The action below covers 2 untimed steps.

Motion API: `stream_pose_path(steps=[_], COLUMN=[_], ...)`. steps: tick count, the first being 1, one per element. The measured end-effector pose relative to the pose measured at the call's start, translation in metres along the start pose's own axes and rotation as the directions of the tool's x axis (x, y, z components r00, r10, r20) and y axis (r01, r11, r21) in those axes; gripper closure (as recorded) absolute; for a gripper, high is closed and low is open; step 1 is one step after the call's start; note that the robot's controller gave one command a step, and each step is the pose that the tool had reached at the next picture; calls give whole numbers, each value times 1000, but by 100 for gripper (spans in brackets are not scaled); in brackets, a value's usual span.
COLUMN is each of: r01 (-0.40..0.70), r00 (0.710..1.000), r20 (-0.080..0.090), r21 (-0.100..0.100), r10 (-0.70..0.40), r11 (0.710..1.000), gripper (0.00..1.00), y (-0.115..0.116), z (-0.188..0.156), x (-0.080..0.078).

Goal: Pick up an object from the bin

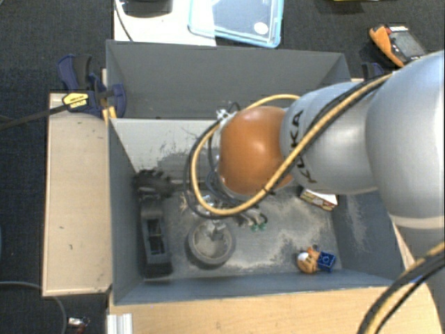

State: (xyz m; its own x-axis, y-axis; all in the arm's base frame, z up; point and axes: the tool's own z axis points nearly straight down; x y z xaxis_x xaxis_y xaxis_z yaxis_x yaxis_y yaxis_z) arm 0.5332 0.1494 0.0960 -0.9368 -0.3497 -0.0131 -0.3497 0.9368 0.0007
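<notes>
Carefully, with the gripper under the orange cover close by the round grey cup at lower centre, open or closed we cannot tell, we should centre on its rim before closing.

Carrier: grey metal bin, sloped walls, floor scuffed and dusty.
Landmark: grey round shallow dish, on the floor by the front wall.
Left of dish: long black plastic block, near.
Rear-left of dish: dark toothed part.
Right of dish: small orange-and-blue figure, well apart.
Rear-right of dish: small green bit, near; white-and-brown flat packet, farther.
</notes>
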Motion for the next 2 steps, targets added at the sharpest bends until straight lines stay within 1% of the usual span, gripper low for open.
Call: stream_pose_path(steps=[1, 2], r01=[-2, -6], r00=[1000, 1000], r20=[-8, -3], r21=[0, 0], r10=[2, 6], r11=[1000, 1000], gripper=[100, 100], y=[0, 0], z=[-12, -49], x=[2, 1])
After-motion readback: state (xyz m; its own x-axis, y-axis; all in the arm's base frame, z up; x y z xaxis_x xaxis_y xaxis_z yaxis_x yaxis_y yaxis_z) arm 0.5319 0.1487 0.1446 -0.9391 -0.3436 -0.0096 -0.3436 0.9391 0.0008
